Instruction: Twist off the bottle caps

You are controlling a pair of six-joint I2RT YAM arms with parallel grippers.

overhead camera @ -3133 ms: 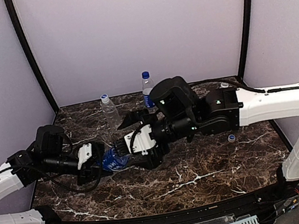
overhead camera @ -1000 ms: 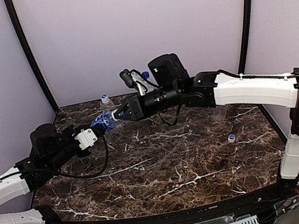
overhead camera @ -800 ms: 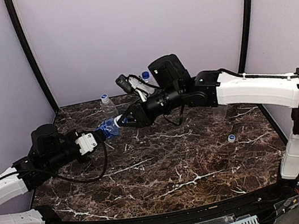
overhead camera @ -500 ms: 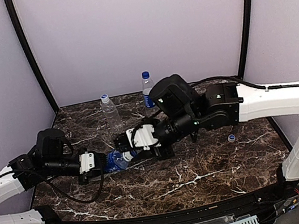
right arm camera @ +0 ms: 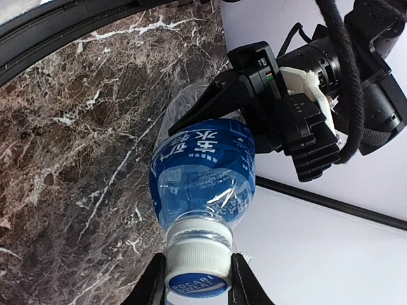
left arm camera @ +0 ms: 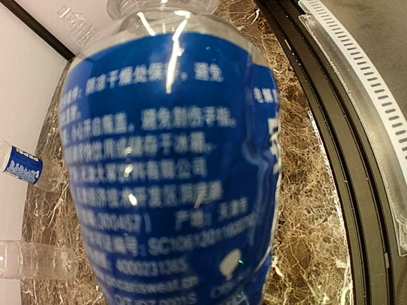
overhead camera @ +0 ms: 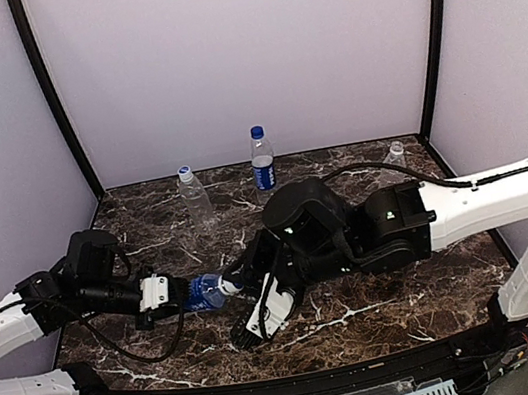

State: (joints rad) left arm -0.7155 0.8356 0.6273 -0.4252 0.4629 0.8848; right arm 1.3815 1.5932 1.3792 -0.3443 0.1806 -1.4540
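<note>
Both clamped — left claw on bottle, right claw on cap; dark marble table, lilac walls.

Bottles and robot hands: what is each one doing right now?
held bottle: sideways between both grippers, cap on
cap: on the neck, pinched
left gripper: shut on held bottle's body
right gripper: shut on cap
back labelled bottle: upright, capped
back clear bottle: upright, capped
corner bottle: upright, cap off
</note>
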